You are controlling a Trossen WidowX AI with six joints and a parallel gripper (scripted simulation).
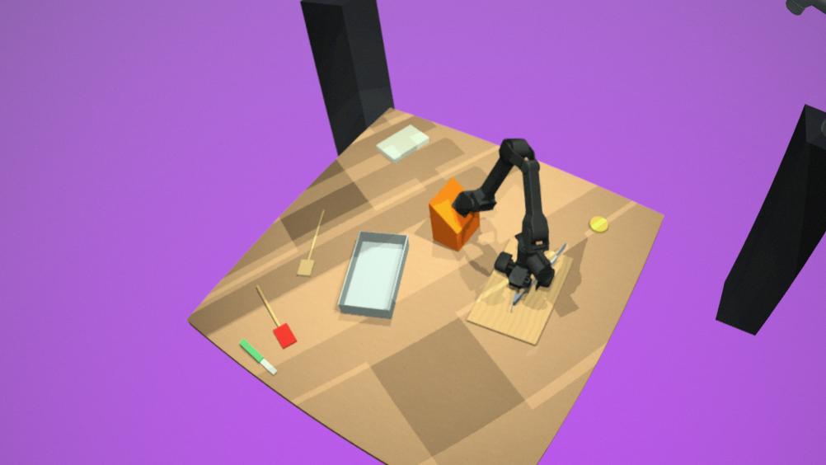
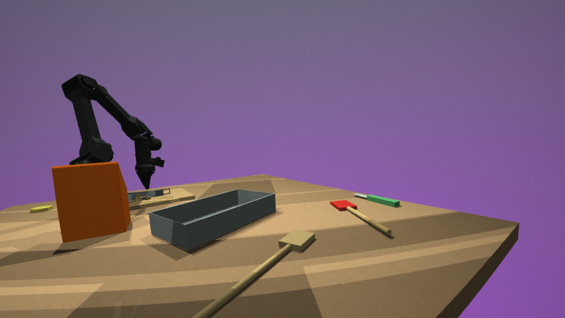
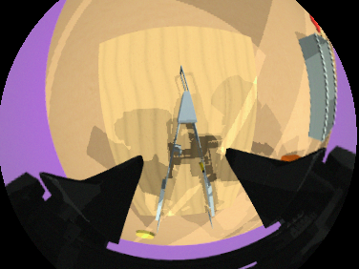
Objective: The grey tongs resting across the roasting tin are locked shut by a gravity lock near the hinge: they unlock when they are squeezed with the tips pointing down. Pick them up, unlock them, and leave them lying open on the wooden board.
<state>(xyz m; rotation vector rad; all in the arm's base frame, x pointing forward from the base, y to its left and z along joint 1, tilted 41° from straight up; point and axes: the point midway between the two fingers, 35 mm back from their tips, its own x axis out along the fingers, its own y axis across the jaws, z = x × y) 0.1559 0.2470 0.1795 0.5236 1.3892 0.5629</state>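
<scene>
The grey tongs (image 1: 558, 254) (image 2: 162, 192) (image 3: 187, 109) lie over the wooden board (image 1: 503, 326) (image 2: 188, 195) (image 3: 119, 57), with their two arms spread apart in a V. The hinge and wire loop point to the board's far end in the wrist view. The arm tips reach past its near edge. My gripper (image 2: 147, 188) (image 3: 185, 156) is open and points down just above the tongs. Its fingers stand wide on either side of the arms, touching neither. The roasting tin (image 1: 365, 312) (image 2: 229, 225) (image 3: 317, 91) holds no tongs. In the top view my arm hides the middle of the tongs.
An orange block (image 1: 448, 231) (image 2: 88, 201) (image 3: 290, 157) stands beside the tin, under the arm base. A yellow disc (image 1: 599, 223) (image 2: 41, 208) (image 3: 145, 234) lies beyond the board. A red-headed spatula (image 1: 284, 335) (image 2: 343, 204), a beige one (image 1: 305, 267) (image 2: 296, 238) and a green-handled knife (image 1: 251, 350) (image 2: 383, 200) lie beyond the tin.
</scene>
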